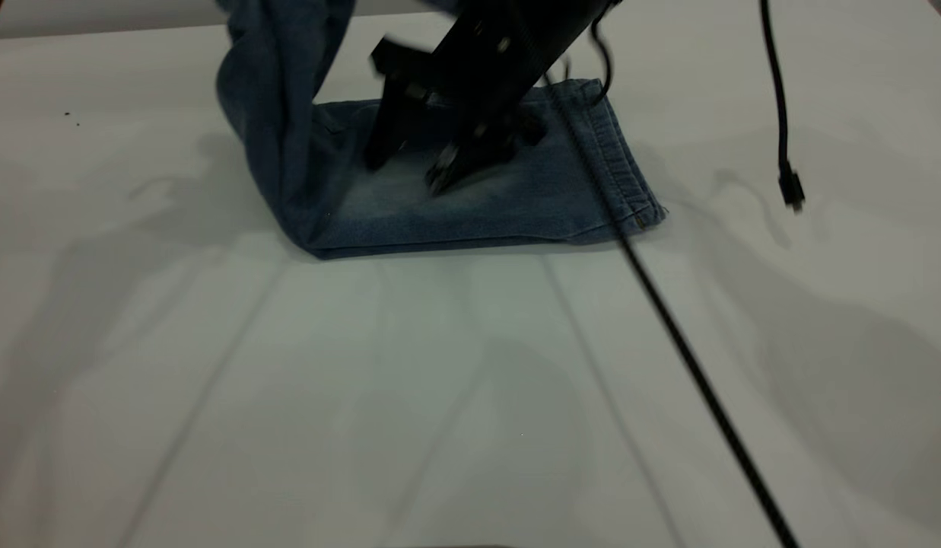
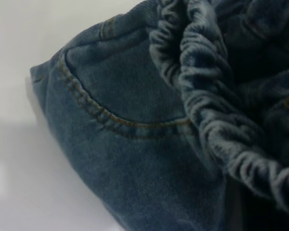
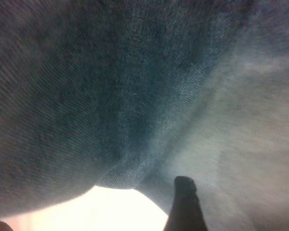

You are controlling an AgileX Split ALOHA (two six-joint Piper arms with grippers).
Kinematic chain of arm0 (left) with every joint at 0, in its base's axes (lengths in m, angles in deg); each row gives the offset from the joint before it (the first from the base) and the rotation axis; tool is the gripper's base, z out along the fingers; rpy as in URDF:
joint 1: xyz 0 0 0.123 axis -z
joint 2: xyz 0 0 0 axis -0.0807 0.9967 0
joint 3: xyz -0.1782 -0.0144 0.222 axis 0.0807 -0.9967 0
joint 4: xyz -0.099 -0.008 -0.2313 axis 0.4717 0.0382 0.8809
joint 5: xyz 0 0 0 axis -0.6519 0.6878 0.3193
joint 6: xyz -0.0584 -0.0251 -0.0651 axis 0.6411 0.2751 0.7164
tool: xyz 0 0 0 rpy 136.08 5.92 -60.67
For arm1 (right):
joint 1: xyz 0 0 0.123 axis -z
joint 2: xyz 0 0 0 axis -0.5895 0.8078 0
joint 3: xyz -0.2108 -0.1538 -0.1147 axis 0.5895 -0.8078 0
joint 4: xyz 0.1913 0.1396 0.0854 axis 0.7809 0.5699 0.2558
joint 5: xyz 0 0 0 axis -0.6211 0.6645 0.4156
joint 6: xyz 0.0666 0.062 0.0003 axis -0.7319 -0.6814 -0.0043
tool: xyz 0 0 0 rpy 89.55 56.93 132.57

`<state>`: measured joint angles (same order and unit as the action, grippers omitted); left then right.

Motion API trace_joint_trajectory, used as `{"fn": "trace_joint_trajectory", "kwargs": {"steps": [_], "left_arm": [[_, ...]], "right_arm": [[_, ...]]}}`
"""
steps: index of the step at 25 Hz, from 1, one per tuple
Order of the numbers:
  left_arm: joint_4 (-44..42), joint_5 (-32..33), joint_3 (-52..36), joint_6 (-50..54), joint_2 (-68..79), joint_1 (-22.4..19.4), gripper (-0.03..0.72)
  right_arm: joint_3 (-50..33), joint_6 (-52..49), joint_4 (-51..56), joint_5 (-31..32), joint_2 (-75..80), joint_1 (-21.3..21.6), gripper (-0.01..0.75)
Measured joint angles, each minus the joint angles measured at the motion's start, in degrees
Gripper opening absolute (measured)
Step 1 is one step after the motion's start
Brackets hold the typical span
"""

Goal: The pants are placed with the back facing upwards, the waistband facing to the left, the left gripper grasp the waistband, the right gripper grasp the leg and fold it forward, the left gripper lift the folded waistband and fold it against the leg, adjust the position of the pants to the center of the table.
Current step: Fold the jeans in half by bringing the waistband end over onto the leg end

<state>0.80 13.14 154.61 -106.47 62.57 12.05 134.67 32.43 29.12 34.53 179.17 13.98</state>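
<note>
1. Pale grey table [image 1: 470, 396] fills the whole front of the exterior view, with a thin black cable [image 1: 691, 365] running diagonally across it toward the denim.
2. Next back are the pants [image 1: 470, 205], lying flat on the far half of the table. The leg [image 1: 516, 198] with the faded pale patch is on top, its stitched hem pointing to the right side of the exterior view.
3. My right gripper [image 1: 408, 167] comes down onto that leg with its fingers spread apart, tips touching the pale patch and pinching nothing. My right wrist view is pretty much all denim plus one dark fingertip [image 3: 185, 204].
4. Off to the right, a second cable with a plug [image 1: 789, 189] dangles above the table.
5. Farthest back, the left end of the pants rises off the table and out of the top of the exterior view. My left wrist view has the ruched waistband [image 2: 207, 96] bunched up right against the lens beside a pocket seam [image 2: 106, 115]. My left gripper itself isn't in any shot, so I can't tell how it's set.
</note>
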Motion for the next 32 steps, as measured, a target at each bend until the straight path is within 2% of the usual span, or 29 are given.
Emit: {"fn": "trace_joint_trajectory", "kwargs": {"steps": [9,13,18,23,25,26,30,32], "left_arm": [[0.00,-3.72,-0.11,-0.13,-1.18,9.77,0.090],[0.98,-8.86,-0.11,-0.13,1.72,14.95,0.090],[3.61,-17.08,-0.11,-0.13,8.81,20.27,0.090],[4.11,-23.35,-0.11,-0.56,16.47,23.23,0.109],[4.16,-23.72,-0.11,-1.92,17.68,23.37,0.154],[4.16,-23.66,-0.11,-2.74,17.77,23.39,0.200],[4.28,-22.54,-0.01,-7.30,16.82,23.34,0.454],[4.28,-22.24,-0.01,-8.21,15.22,23.26,0.559]], "right_arm": [[0.00,-0.20,-6.87,1.96,-12.76,11.42,0.450],[0.00,-0.20,-7.28,3.99,-18.56,15.52,0.450],[0.00,0.56,-7.82,6.99,-24.91,17.38,0.450],[0.00,0.81,-9.16,9.60,-28.78,17.45,0.450],[0.00,0.83,-9.24,11.40,-29.40,17.45,0.449],[0.00,0.83,-9.57,11.95,-29.51,17.45,0.449],[0.00,0.14,-10.45,13.57,-29.70,17.45,0.449],[0.00,-0.35,-10.50,13.97,-29.70,17.45,0.449]]}}
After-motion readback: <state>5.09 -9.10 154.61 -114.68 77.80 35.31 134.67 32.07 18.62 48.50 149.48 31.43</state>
